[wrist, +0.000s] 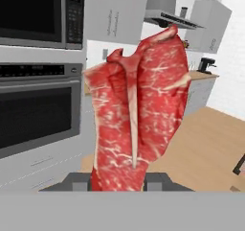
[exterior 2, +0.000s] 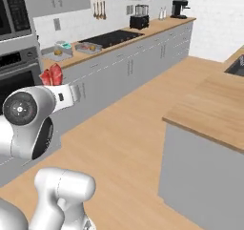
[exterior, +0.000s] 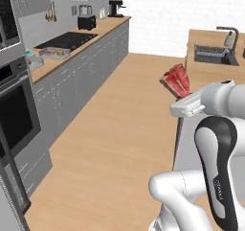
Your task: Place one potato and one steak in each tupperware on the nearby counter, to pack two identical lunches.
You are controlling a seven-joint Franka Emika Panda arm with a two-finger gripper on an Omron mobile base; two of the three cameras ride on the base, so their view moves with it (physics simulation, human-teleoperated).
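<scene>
My gripper (wrist: 117,179) is shut on a raw steak (wrist: 139,110), red-pink with pale streaks, which stands up from between the jaws. The base views show the same steak (exterior: 176,78) (exterior 2: 51,75) held in the air over the floor by my gripper (exterior: 179,92) (exterior 2: 54,83). Far off on the wooden counter (exterior: 103,29) (exterior 2: 157,26) lies a grey tupperware (exterior: 54,53) (exterior 2: 88,47) with small red and orange items inside. A second tupperware (exterior: 35,63) (exterior 2: 56,55) lies beside it, nearer the oven, with a small orange potato (exterior 2: 57,52) in it.
A black stovetop (exterior: 67,40) (exterior 2: 112,37) sits past the trays, with a toaster (exterior: 86,22) and a coffee machine (exterior: 115,7) farther along. An oven (exterior: 16,110) and a microwave (wrist: 40,14) fill the wall. An island with a sink (exterior: 213,53) stands on the right. Open wooden floor (exterior: 119,129) lies between.
</scene>
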